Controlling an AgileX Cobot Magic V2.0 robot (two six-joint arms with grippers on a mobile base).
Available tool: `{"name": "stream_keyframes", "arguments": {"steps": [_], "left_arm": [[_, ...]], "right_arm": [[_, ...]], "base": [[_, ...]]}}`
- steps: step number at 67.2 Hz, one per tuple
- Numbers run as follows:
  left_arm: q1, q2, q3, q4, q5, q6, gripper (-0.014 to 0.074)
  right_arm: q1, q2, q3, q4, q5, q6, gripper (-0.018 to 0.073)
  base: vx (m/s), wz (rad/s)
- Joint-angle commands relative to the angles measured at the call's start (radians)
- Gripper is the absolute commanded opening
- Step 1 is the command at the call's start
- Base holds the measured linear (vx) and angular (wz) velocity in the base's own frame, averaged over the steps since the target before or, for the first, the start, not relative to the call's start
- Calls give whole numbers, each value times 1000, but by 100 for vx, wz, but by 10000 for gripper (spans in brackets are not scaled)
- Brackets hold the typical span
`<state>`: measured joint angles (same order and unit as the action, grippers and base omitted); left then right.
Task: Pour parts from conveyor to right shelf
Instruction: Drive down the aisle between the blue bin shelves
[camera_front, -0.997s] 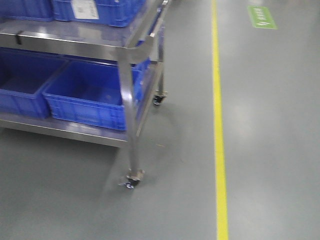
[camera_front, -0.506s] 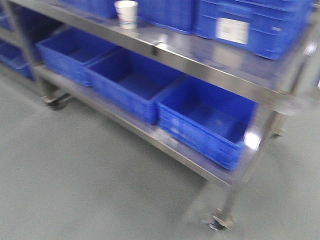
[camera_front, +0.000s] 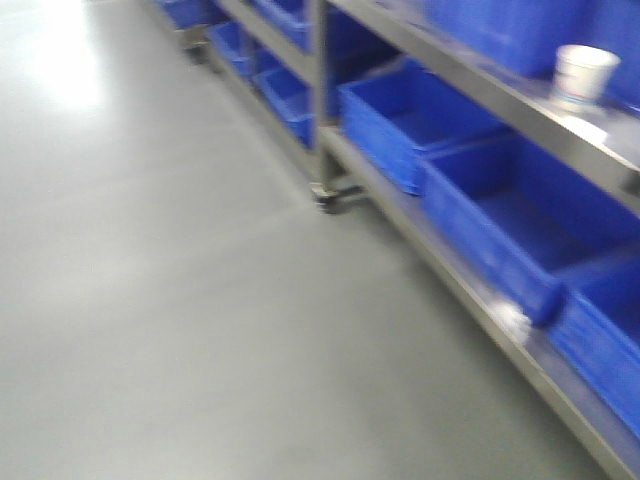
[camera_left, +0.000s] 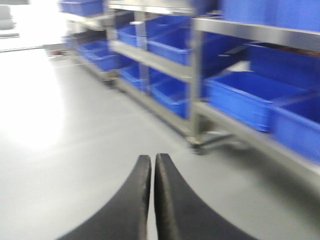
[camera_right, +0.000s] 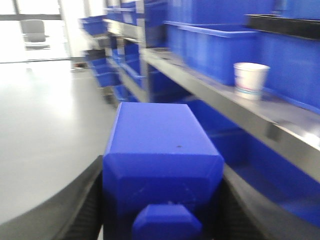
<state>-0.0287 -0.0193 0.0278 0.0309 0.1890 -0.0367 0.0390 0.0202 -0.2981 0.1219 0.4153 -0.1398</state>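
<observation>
Right hand (camera_right: 162, 200) clamped on the blue block (camera_right: 160, 150), stud facing the camera, near the steel shelf (camera_front: 318, 90) at right. Left hand (camera_left: 152, 160) fully closed, empty. White cup (camera_front: 583, 75) on the upper level.

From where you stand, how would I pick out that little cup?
Find the long steel rack lined with blue crates. On its upper ledge stands a small cup. It is the only white, round thing among blue boxes.

the block (camera_right: 162, 165) and crates (camera_front: 530, 220) are blue, the cup (camera_front: 583, 72) white, the floor (camera_front: 150, 300) grey.
</observation>
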Motion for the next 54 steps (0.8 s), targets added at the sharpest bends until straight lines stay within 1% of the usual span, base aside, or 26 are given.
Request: {"name": "stream_keyframes", "arguments": {"steps": [1, 34, 43, 54], "left_arm": [[-5, -4, -19, -1, -71, -7, -6], [-5, -4, -19, -1, -71, -7, -6], [-5, -4, -19, -1, -71, -7, -6], [-5, -4, -19, -1, -71, -7, -6]], "right_arm": [[0, 15, -25, 1, -78, -5, -5], [0, 15, -25, 1, -78, -5, -5], [0, 15, -25, 1, -78, -5, -5], [0, 15, -25, 1, -78, -5, -5]], "base": [[17, 80], [12, 83], [7, 51], [10, 27]]}}
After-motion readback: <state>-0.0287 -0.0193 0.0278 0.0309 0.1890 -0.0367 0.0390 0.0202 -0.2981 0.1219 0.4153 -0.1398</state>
